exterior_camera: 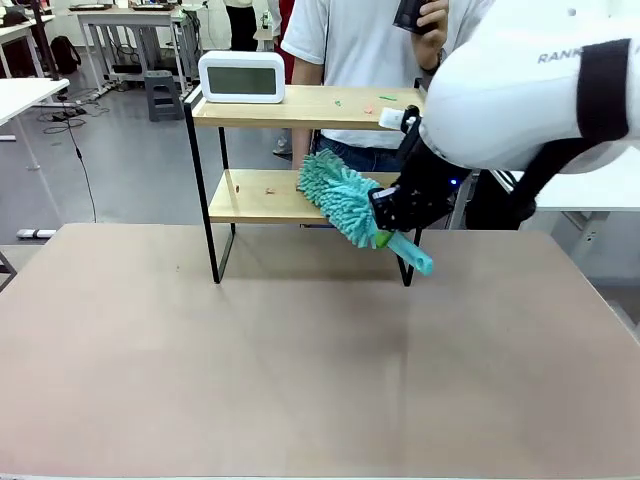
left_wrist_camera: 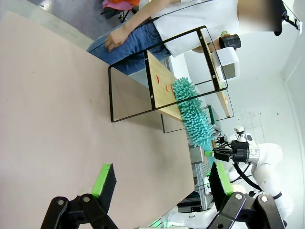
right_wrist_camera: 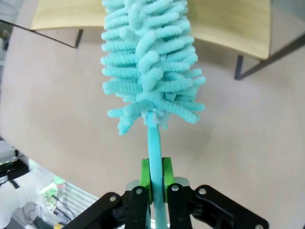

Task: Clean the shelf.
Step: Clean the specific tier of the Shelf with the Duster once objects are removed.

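The shelf [exterior_camera: 300, 107] stood at the far side of the bench [exterior_camera: 300, 380], right in front of a person [exterior_camera: 350, 50] in a white shirt. A white clock [exterior_camera: 241, 77] sat at the left end of the shelf's top board. The right arm had reached across from the right, and the right fingers [right_wrist_camera: 145, 174] were pressed together on the thin handle of a teal duster [exterior_camera: 340, 195], green pads pinching it from both sides. The duster's fluffy head lay against the right end of the lower board, and the handle slanted down towards the robot's side. Small red crumbs [exterior_camera: 268, 189] dotted the lower board just left of the head, and a few bits [exterior_camera: 372, 107] lay on the top board. The left fingers [left_wrist_camera: 106, 177] hung spread wide, holding nothing, well apart from the shelf above bare bench.
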You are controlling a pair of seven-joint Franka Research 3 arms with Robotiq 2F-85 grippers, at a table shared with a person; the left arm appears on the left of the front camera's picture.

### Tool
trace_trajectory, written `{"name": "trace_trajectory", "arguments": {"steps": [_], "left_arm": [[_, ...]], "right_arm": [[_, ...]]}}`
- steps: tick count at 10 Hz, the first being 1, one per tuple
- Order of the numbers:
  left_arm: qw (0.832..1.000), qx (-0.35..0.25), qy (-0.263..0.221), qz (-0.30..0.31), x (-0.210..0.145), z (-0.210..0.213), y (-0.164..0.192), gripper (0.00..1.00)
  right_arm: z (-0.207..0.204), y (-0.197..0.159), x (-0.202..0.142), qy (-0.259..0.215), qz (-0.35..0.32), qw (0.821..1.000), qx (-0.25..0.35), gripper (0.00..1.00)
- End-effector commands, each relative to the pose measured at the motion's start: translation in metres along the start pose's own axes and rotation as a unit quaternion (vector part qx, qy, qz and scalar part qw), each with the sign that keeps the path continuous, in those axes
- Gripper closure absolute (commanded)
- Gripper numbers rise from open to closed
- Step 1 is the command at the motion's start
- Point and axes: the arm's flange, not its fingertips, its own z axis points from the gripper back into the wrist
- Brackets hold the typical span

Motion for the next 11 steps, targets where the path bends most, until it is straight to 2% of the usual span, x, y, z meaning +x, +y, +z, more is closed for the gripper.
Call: {"name": "trace_trajectory", "arguments": {"steps": [1, 5, 11], "left_arm": [[1.000, -0.009, -0.007, -0.010, -0.004, -0.003, 0.000, 0.00], [1.000, -0.009, -0.007, -0.010, -0.004, -0.003, 0.000, 0.00], [1.000, -0.009, -0.007, -0.010, -0.004, -0.003, 0.000, 0.00]], "right_arm": [[0.000, 0.019, 0.024, -0.018, -0.001, 1.000, -0.007, 0.88], [-0.007, 0.048, 0.040, -0.016, 0.019, 1.000, -0.008, 0.88], [-0.020, 0.070, 0.051, -0.028, 0.041, 0.999, -0.008, 0.88]]}}
